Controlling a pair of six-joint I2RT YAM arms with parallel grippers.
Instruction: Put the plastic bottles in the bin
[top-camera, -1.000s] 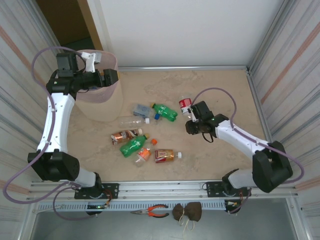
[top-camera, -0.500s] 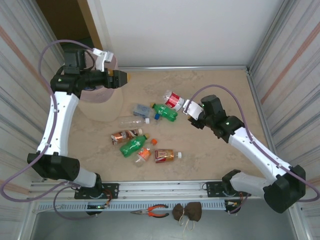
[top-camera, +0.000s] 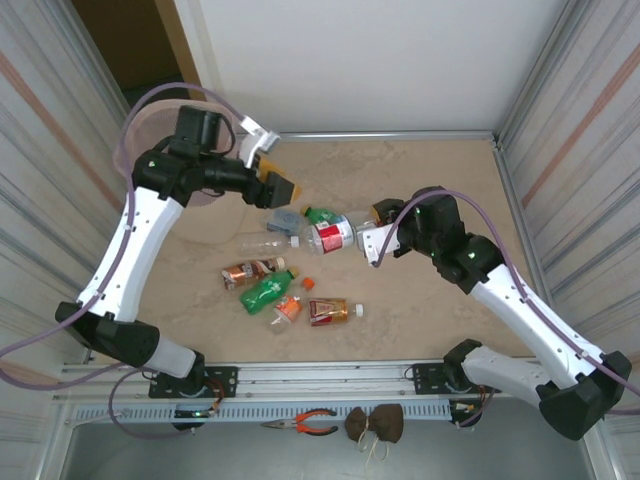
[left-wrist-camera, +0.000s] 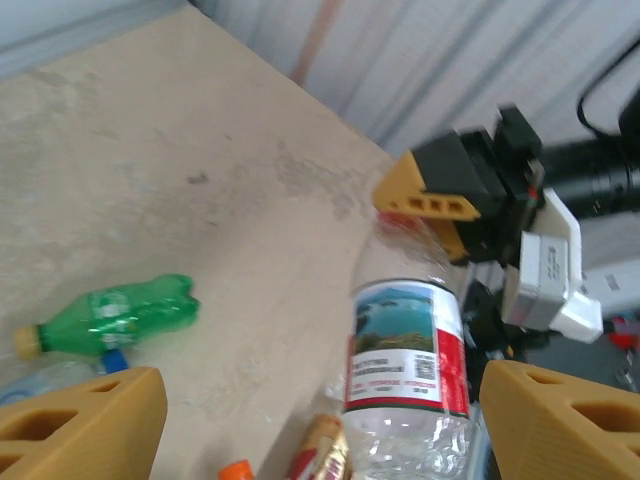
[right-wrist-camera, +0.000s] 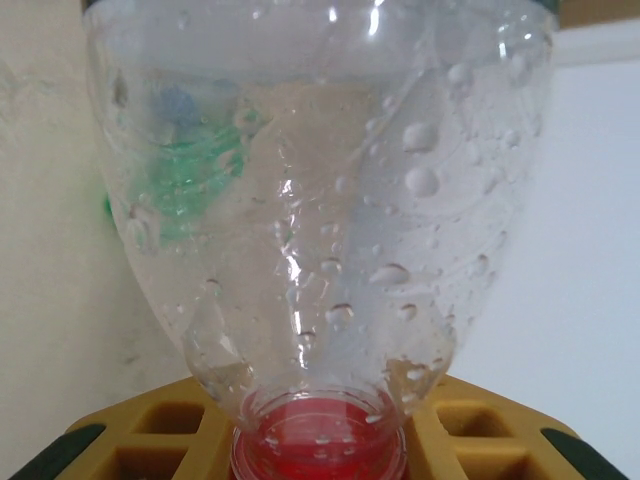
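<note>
Several plastic bottles (top-camera: 268, 292), green, amber and clear, lie loose on the bench (top-camera: 440, 170), bunched near its middle. One more, a clear bottle (top-camera: 330, 235) with a red and white label, is held over the far side of that cluster. The right gripper (top-camera: 364, 228) has its jaws pinched narrow on the red-capped neck. Close to it hovers the left gripper (top-camera: 273, 176), jaws spread wide with nothing in them. At the far left stands the bin (top-camera: 205, 222), beige with a pink liner.
</note>
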